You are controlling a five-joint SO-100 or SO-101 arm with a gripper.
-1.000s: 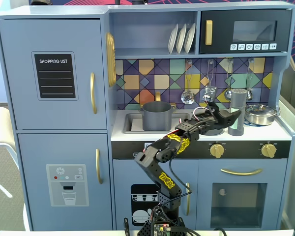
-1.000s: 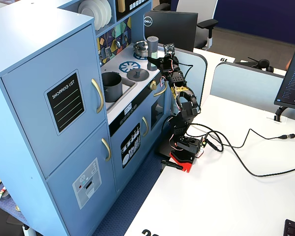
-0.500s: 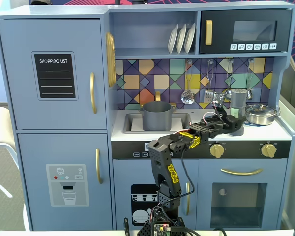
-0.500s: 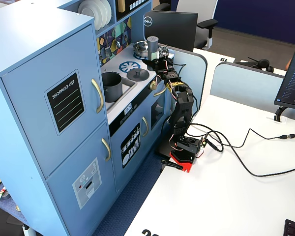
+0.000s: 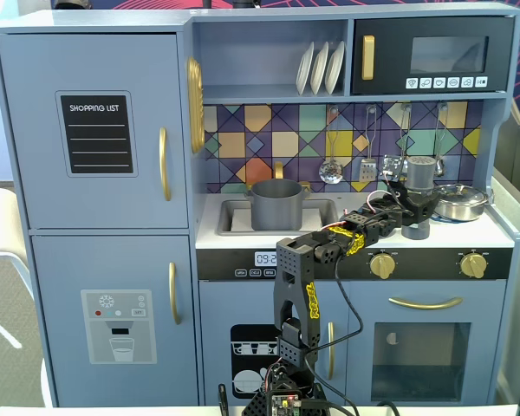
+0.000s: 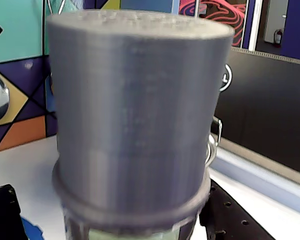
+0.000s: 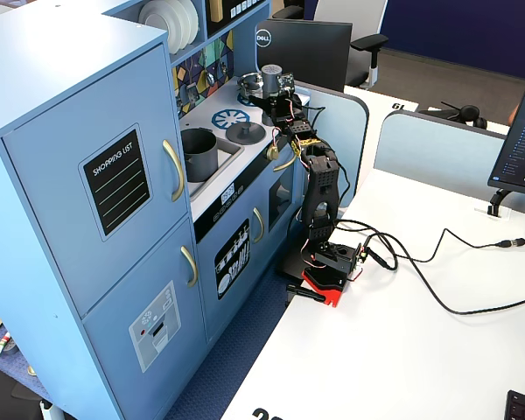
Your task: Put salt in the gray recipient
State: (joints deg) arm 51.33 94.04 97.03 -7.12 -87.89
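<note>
task barely begun: salt (image 5: 419, 195) upright near right edge of counter (image 5: 243, 237), just beside silver pan (image 5: 459, 201); gray recipient (image 5: 276, 204) in sink, well apart. end effector (image 5: 413, 211) around salt's lower half; clamped or not, cannot tell. lift, carry, drop left. wrist view: salt (image 6: 135, 115) fills frame, fingers at bottom corners.
</note>
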